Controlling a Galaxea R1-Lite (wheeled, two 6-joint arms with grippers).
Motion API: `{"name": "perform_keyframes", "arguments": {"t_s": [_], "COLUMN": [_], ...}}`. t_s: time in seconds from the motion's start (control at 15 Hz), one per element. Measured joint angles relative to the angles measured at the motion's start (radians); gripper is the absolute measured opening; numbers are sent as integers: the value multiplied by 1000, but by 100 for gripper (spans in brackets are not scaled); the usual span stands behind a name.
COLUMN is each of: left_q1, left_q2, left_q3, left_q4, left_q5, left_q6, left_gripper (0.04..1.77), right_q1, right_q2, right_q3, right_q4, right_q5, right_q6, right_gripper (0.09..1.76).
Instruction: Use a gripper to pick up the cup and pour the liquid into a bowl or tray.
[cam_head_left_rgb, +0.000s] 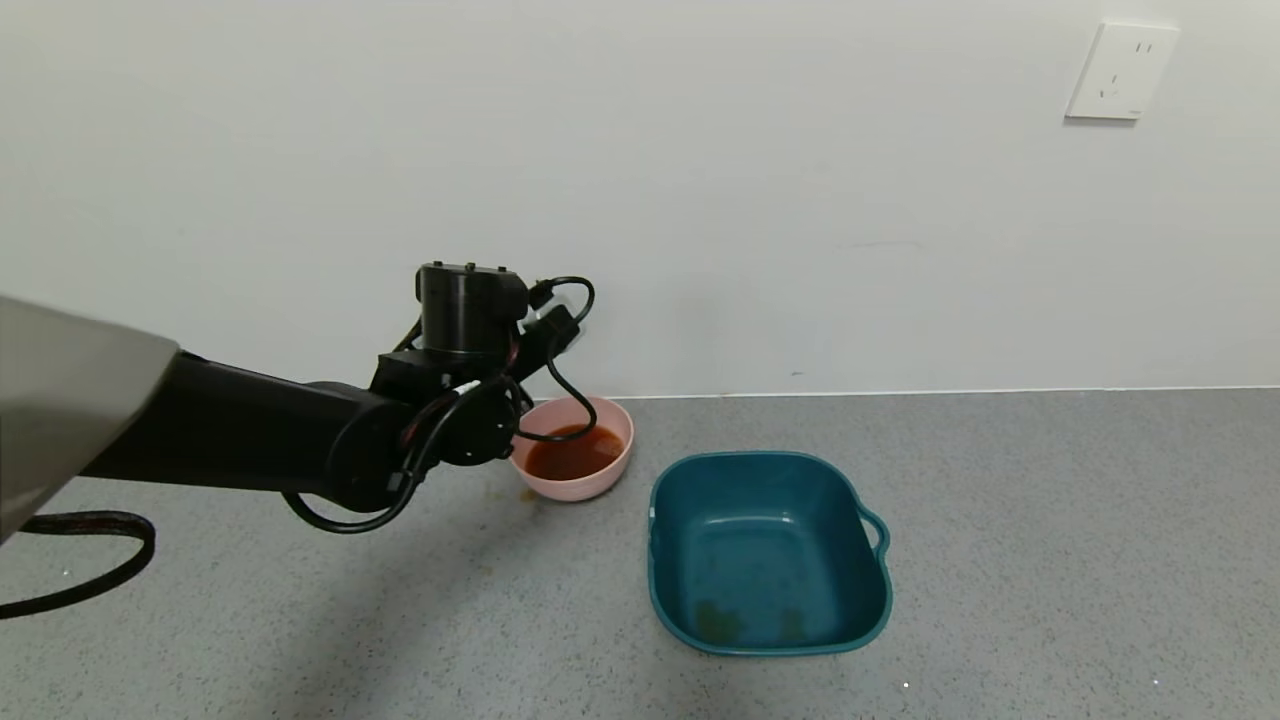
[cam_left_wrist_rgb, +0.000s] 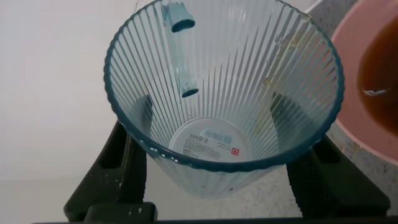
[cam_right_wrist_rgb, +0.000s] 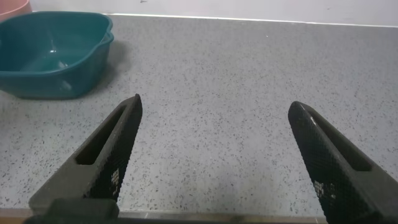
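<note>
My left gripper (cam_left_wrist_rgb: 211, 112) is shut on the cup (cam_left_wrist_rgb: 224, 81), a ribbed translucent blue-green tumbler. I look into its mouth; it holds no liquid, only faint streaks on the wall. Its dark fingers (cam_left_wrist_rgb: 134, 155) press the cup's two sides. In the head view the left arm's wrist (cam_head_left_rgb: 465, 380) hides the cup and sits just left of the pink bowl (cam_head_left_rgb: 600, 485). The bowl holds red-brown liquid (cam_head_left_rgb: 572, 452). The bowl's rim (cam_left_wrist_rgb: 351, 74) and the liquid (cam_left_wrist_rgb: 382, 81) also show beside the cup in the left wrist view. My right gripper (cam_right_wrist_rgb: 214, 102) is open and empty over grey speckled surface.
A dark teal square tub (cam_head_left_rgb: 770, 458) with a handle stands right of the bowl and nearer me; it also shows in the right wrist view (cam_right_wrist_rgb: 56, 84). A white wall runs close behind the bowl. A small brown stain (cam_head_left_rgb: 522, 492) lies by the bowl's base.
</note>
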Motion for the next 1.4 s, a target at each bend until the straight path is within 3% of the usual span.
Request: {"name": "perform_keyframes", "arguments": {"t_s": [0.13, 0.33, 0.53, 0.73, 1.0, 1.2, 1.4], "left_q1": [46, 121, 216, 322, 398, 411, 417], "left_q2": [-34, -105, -195, -272, -327, -321, -308], "left_q3": [11, 57, 179, 286, 402, 503, 571], "left_q4": [1, 4, 0, -7, -78, -283, -356], "left_q5": [-78, -278, -481, -619, -706, -720, -713], "left_q6": [-109, -255, -368, -510, -656, -696, -821], "left_gripper": [127, 127, 127, 127, 127, 127, 127], "right_q1": [0, 0, 0, 0, 0, 0, 0], "right_q2": [0, 0, 0, 0, 0, 0, 0], "right_q3": [0, 0, 0, 0, 0, 0, 0], "right_q4": [0, 0, 0, 0, 0, 0, 0], "right_q5": [0, 0, 0, 0, 0, 0, 0], "right_q6": [0, 0, 0, 0, 0, 0, 0], "right_gripper": [171, 171, 171, 171, 171, 171, 171]}}
